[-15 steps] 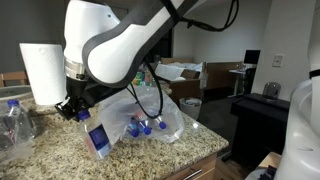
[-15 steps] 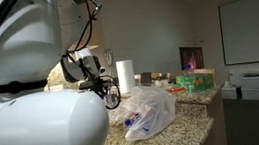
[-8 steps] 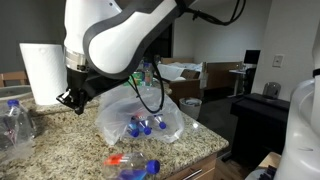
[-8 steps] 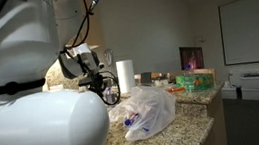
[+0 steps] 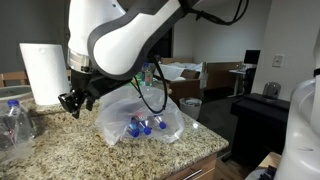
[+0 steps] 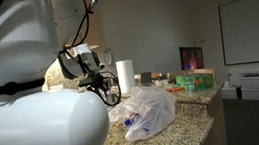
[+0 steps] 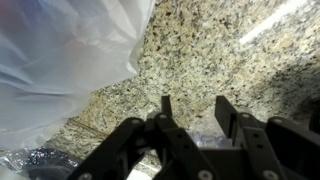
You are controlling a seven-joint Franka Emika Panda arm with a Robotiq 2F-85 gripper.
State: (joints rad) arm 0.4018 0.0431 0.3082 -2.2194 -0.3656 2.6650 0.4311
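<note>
My gripper (image 5: pixel 72 100) hangs just above the granite counter (image 5: pixel 90 155), to the left of a clear plastic bag (image 5: pixel 140 115) that holds several bottles with blue caps (image 5: pixel 140 127). In the wrist view its fingers (image 7: pixel 166 104) stand apart over bare granite (image 7: pixel 210 60) with nothing between them, and the gripper (image 7: pixel 194 103) is open. The bag (image 7: pixel 60 50) fills that view's upper left. From the other side, the gripper (image 6: pixel 99 85) sits behind and left of the bag (image 6: pixel 147 113).
A paper towel roll (image 5: pixel 42 72) stands behind the gripper, also seen as the roll (image 6: pixel 125 75). Clear water bottles (image 5: pixel 12 125) crowd the counter's left end. The counter's front edge (image 5: pixel 170 168) runs close to the bag. Boxes and desks lie beyond.
A second ago a blue-labelled bottle hung at the gripper. It then lay near the counter's front edge and is now out of view. The jaws have opened and the gripper rose slightly.
</note>
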